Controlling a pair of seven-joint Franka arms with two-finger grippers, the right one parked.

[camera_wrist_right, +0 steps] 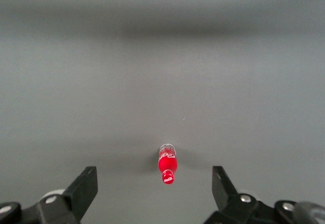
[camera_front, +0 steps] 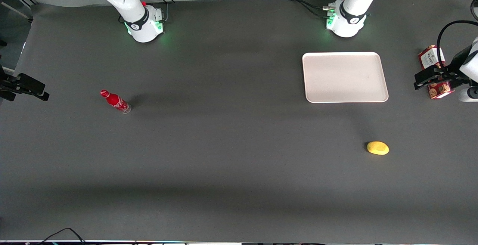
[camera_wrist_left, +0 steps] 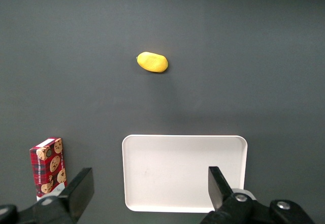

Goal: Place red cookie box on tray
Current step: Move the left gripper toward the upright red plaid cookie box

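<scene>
Box lies flat near the table's edge at the working arm's end, just beside the tray. Your end effector hangs over it, fingers wide, holding nothing. It looks light and easily crushed, so pinch its long sides gently.

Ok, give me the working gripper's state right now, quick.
Left gripper: open, holding nothing, up above the table beside the red cookie box, which lies off the tray.
</scene>
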